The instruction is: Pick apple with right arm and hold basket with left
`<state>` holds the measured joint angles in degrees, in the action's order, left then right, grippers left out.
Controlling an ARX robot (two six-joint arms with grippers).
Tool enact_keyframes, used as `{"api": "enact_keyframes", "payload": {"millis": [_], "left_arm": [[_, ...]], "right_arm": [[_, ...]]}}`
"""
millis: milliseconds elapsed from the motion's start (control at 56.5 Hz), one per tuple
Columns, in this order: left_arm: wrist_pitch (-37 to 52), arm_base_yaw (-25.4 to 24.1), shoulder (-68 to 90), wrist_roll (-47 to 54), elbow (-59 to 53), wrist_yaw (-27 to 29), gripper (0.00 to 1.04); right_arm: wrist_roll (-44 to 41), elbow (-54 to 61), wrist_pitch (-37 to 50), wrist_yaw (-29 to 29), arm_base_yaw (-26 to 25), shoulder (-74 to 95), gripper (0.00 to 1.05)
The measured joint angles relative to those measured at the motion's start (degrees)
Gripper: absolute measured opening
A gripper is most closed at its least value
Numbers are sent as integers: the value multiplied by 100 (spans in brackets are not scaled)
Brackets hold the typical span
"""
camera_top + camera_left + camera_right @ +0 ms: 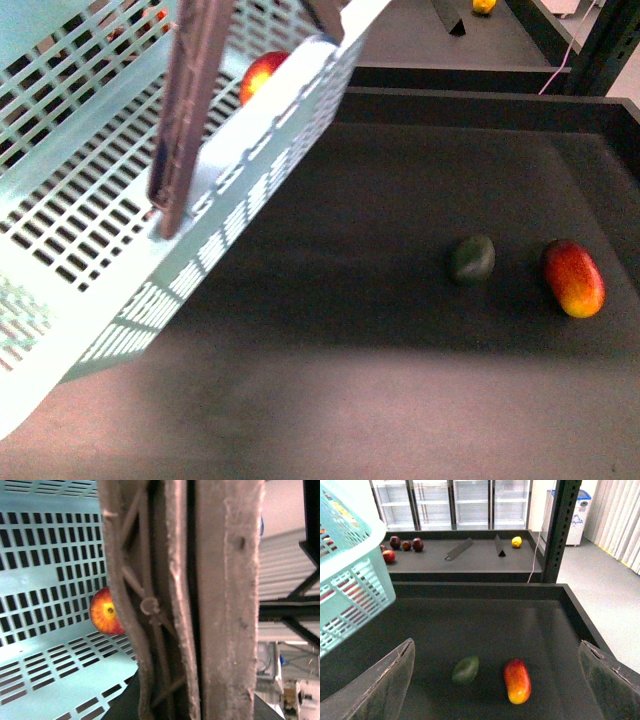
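Observation:
The turquoise basket point(230, 200) hangs tilted above the table's left side, and its corner also shows in the right wrist view point(350, 580). My left gripper is shut on its two brownish-grey handles point(225, 605), which fill the left wrist view and hide the fingers. The red apple point(262, 72) lies inside the basket against the slotted wall point(106, 612). My right gripper point(496, 644) is open and empty, held above the dark table, out of the front view. An elongated red-and-yellow fruit point(517, 680) and a dark green fruit point(465, 669) lie below it.
On the table's right side lie the green fruit point(471, 259) and the red-yellow fruit point(573, 277). The table has a raised black rim point(575, 615). Behind it a shelf carries dark red fruits point(400, 544) and a yellow one point(517, 541). A black post point(560, 530) stands at the far right.

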<state>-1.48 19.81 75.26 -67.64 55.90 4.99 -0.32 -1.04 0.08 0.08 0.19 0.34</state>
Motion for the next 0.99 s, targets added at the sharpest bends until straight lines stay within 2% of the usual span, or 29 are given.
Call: {"api": "enact_keyframes", "payload": {"millis": [142,266,620,797,992], "left_arm": [[-138,-833,361,-697,13,9,16],[-334,-1237,1005,-1036,179,87,16],[-380,-1572,2144,-1928,634,107,16],[-256,-1770,2396,-1976,636,304,16],[-221,-1779,2590,-1904,645,339,16]], "right_arm": [[2,0,0,4,0,0,96],[4,0,0,4,0,0,96],[9,0,0,2,0,-2,96],[11,0,0,4,0,-2,96],[11,0,0,4,0,-2,96]]}}
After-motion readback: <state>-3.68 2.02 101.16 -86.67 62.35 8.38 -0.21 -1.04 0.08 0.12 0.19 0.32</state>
